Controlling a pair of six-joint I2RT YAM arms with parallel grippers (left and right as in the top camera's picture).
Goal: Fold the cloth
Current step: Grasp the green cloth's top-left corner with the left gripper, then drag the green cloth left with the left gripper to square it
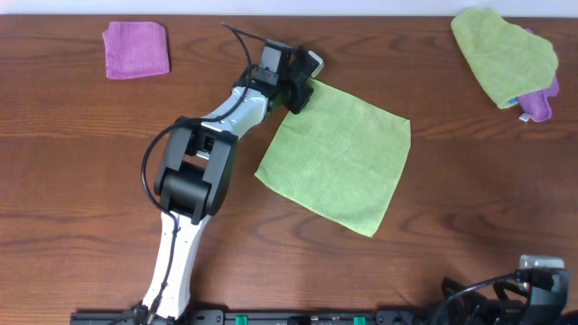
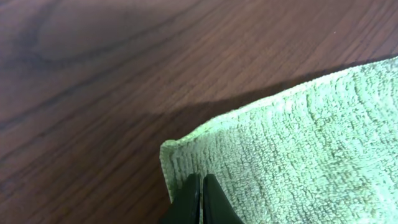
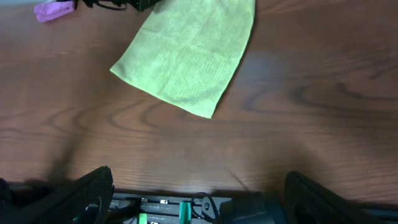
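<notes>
Cloth (image 1: 336, 158) lies flat mid-table. Left gripper (image 2: 202, 190) is clamped tight on its far-left corner. Right gripper (image 3: 199, 186) sits near right, jaws wide, holding nothing.

You are working at a robot lab bench, not a home. A wood-grain table (image 1: 81, 181) carries a white-and-black arm (image 1: 194, 171) on a black base rail (image 1: 298, 318). A purple cloth (image 1: 136, 50) and a heap of cloths (image 1: 506, 54) lie well apart on either side of the left fingers (image 2: 186, 202).
</notes>
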